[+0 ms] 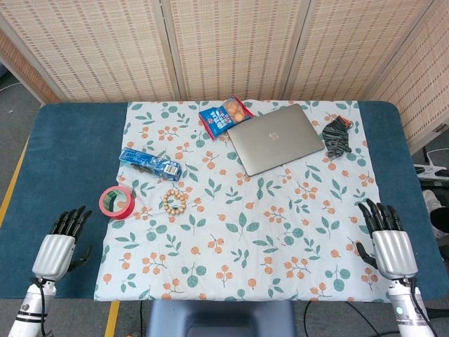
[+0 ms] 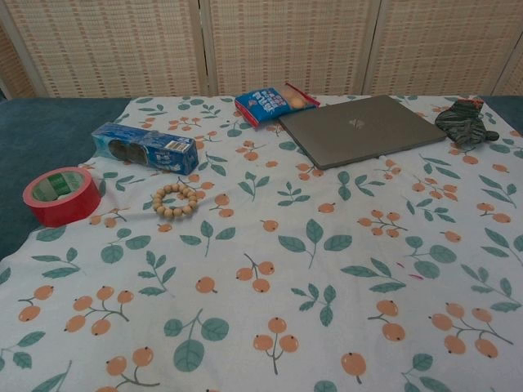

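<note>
Both hands hover at the near edge of the table in the head view, palms down, fingers pointing away from the robot. Above the bare blue tabletop beside the cloth's left edge, the left hand [image 1: 62, 247] has its dark fingers spread slightly apart and holds nothing. Its counterpart, the right hand [image 1: 387, 242], is partly over the right edge of the floral tablecloth [image 1: 245, 239], fingers likewise apart and empty, thumb out to the side. Neither hand shows in the chest view.

Nearest the left hand is the red tape roll [image 1: 116, 202], lying flat at the cloth's left border, well apart from the fingertips (its inner core looks green from the chest view). Just right of it rests a wooden bead bracelet [image 1: 174, 201], a small ring of pale round beads. Behind these lies a long blue cookie pack [image 1: 149, 161], glossy and set at a slant.

Farther back, a closed grey laptop [image 1: 276, 138] lies angled, its smooth metal lid bearing a faint logo. A blue snack bag [image 1: 225, 116] touches or slightly tucks under its back left corner. Right of the laptop sits a crumpled dark cloth [image 1: 337, 135], soft and wrinkled. Woven-panel screens [image 1: 238, 42] stand behind the table.
</note>
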